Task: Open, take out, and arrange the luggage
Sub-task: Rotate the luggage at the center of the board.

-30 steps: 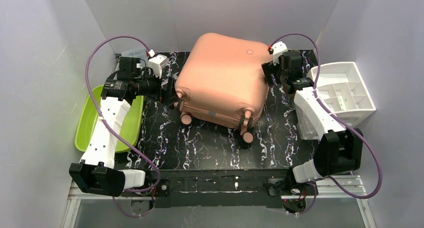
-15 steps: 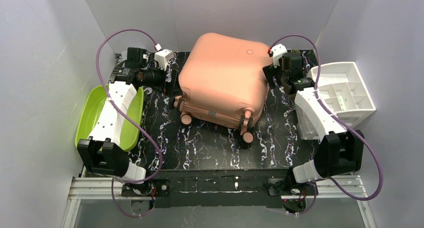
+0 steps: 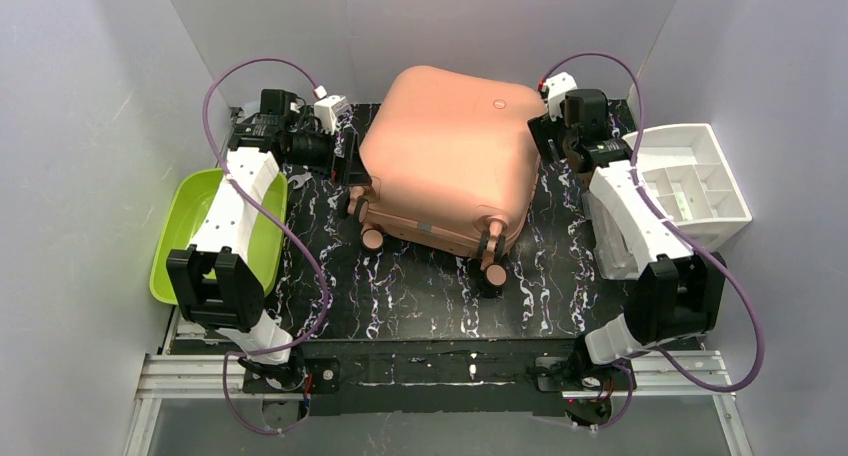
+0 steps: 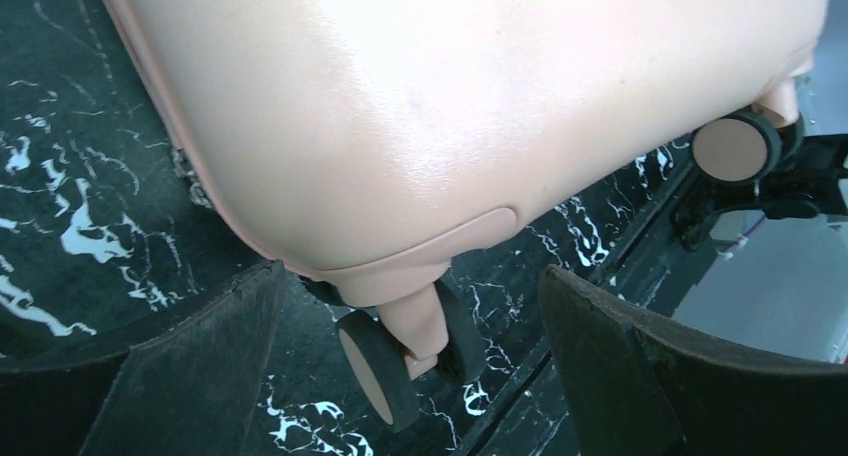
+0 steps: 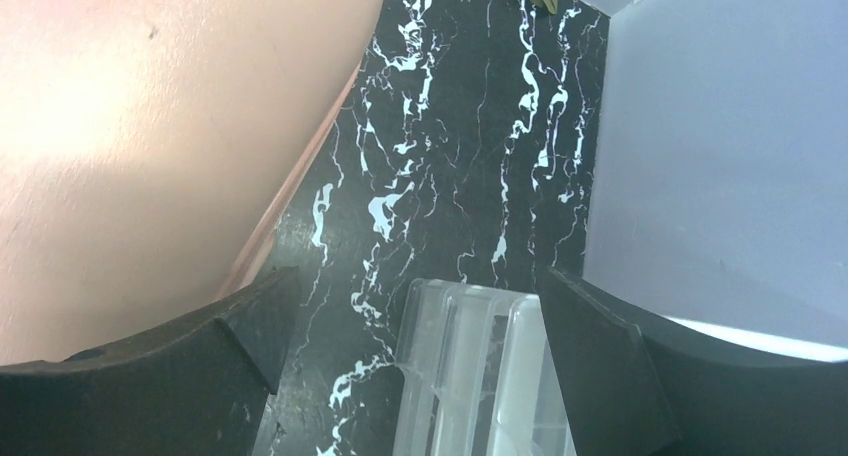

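The luggage is salmon-pink, the mat black with white veining, the tray lime-green, the organizer white

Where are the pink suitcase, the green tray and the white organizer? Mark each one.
pink suitcase (image 3: 445,151), top external view, middle of its upper shell.
green tray (image 3: 178,238), top external view, bare inner floor near its left wall.
white organizer (image 3: 690,189), top external view, on its inner dividers.

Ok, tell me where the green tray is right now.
In the top view the lime-green tray lies on the left side, partly under the left arm, apart from the luggage to its right.
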Controlling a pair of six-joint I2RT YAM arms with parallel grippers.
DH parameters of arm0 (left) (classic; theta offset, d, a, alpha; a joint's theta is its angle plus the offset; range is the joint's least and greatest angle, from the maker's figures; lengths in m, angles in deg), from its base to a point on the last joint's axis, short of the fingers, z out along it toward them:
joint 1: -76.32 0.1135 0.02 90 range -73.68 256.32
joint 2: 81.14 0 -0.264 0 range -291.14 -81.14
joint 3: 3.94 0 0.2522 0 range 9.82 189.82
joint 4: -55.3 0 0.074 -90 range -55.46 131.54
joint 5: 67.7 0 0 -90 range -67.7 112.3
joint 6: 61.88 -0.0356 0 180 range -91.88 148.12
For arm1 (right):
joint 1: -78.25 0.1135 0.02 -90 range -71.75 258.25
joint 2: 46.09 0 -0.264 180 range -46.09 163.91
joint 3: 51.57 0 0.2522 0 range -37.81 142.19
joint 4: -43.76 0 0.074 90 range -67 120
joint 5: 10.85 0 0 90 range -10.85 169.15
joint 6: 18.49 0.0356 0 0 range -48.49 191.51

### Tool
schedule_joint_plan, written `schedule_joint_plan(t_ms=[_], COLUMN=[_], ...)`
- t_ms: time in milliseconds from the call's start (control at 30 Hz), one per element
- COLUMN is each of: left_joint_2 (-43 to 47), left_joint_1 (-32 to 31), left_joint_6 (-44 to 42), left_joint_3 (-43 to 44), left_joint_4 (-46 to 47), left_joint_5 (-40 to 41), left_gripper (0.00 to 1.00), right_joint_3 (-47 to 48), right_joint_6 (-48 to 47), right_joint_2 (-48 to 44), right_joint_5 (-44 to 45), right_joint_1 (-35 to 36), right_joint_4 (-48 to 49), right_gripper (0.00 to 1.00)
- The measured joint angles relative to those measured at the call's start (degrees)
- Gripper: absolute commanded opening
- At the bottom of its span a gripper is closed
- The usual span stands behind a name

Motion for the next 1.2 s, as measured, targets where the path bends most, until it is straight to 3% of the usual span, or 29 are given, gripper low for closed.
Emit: schedule_joint_plan(t_ms=[300,600,933,1200], left_joint_2=[0.85,2.34,2.16,2.56], left_joint_1=[0.02,0.02,0.0,0.02], left_joint_6=[1.6,3.17,-0.57,-1.42], left_joint_3=[-4.44,-4.48,6.27,7.61], left_joint_4=[1.27,1.18,-7.67,-11.74], left_joint_5=[-3.93,-3.28,2.38,6.62], left_gripper=[0.98,0.98,0.98,0.98], right_joint_3=[3.39,3.91,4.24,0.85], right_joint_6=[3.06,4.46,4.61,4.13], right_joint_2=[8.04,9.09,9.94,6.29], right_joint_5=[0.17,-0.42,-0.22,2.01], right_joint_1=[-0.37,-0.83,-1.25,-0.52], right_joint_4=[-0.48,1.92,2.67,3.8], right_gripper=[0.98,0.98,0.98,0.99])
